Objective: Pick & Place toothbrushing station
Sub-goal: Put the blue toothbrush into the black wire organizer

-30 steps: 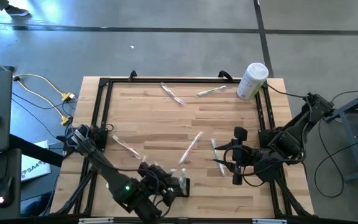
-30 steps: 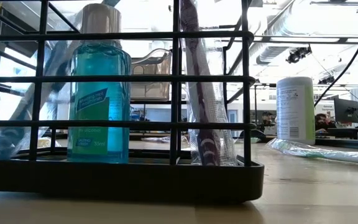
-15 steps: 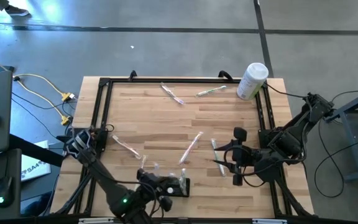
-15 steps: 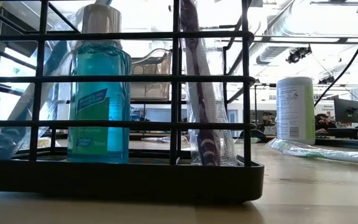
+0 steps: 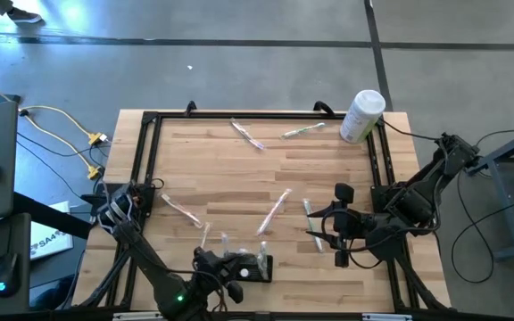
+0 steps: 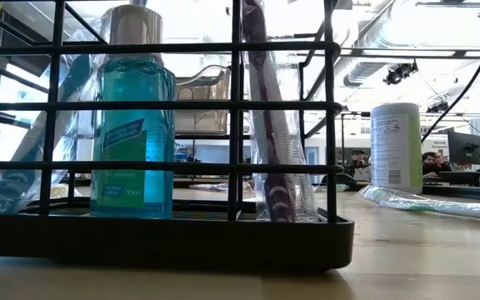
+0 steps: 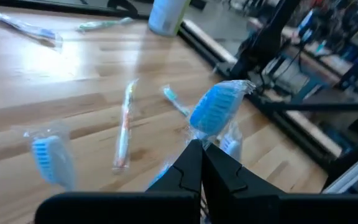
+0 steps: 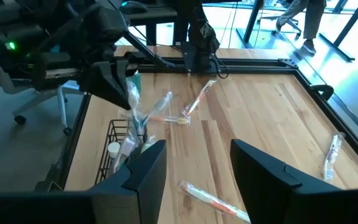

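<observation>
Holding a wrapped toothbrush (image 7: pixel 219 109) above the rack (image 5: pixel 261 267), left gripper (image 7: pixel 202 163) jaws clamped on it. Likely needing release next. Waiting at right, right gripper (image 8: pixel 197 163) jaws apart.

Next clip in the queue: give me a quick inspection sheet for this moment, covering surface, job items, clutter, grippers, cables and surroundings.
Surface: wooden table top inside a black frame.
Job's things: black wire toothbrushing station near the front edge, holding a blue mouthwash bottle and wrapped toothbrushes.
Clutter: wrapped toothbrushes scattered on the wood, e.g. and; white cylindrical container at the far right corner.
Grippers: left gripper over the station, jaws shut on a wrapped blue-headed toothbrush; right gripper waits at the right side, jaws open.
Cables: yellow cables on the floor to the left.
Surroundings: grey floor; a person at a desk in the low view.
</observation>
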Tool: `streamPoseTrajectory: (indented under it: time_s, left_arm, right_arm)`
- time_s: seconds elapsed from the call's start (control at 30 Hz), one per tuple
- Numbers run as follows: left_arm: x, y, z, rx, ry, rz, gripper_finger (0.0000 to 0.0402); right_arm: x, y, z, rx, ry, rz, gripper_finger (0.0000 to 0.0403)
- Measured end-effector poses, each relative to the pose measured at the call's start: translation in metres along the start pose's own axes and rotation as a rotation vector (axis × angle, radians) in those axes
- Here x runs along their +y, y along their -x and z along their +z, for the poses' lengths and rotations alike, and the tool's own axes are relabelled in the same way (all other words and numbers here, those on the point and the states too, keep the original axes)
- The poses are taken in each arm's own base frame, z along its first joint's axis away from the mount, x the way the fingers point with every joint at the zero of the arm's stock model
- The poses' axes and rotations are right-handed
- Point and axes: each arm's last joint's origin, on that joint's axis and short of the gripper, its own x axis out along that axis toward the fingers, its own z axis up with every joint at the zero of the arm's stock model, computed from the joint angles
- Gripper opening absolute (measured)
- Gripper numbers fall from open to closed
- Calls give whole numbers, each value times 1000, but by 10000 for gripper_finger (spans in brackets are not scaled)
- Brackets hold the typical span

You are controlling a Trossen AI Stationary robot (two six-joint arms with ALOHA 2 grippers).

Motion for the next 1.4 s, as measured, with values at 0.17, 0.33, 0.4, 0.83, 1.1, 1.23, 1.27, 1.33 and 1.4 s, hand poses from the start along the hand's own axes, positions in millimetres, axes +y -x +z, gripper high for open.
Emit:
streamPoseTrajectory:
  time_s: [0.17,0.33,0.4,0.83,1.1,1.23,1.27,1.33,1.4]
  left_arm:
    - [14,1,-14,-43,74,-23,0]
    - [24,-2,-30,-52,144,-42,0]
    - [25,-4,-32,-59,157,-50,0]
    - [32,-8,-44,-65,195,-67,0]
    - [31,-9,-44,-63,204,-68,10]
    - [30,-9,-45,-56,211,-70,28]
    - [29,-9,-45,-52,216,-69,33]
    - [29,-9,-45,-50,220,-70,44]
    - [29,-9,-45,-49,224,-71,58]
  right_arm:
    - [0,0,1,-5,-6,3,171]
    - [1,0,3,-21,-1,10,171]
    - [1,0,3,-23,-3,11,171]
    - [1,0,3,-28,-4,13,171]
    - [1,0,3,-28,10,13,171]
    - [1,0,3,-28,14,13,171]
    - [1,0,3,-28,14,13,171]
    - [1,0,3,-28,14,13,171]
    - [1,0,3,-28,15,13,171]
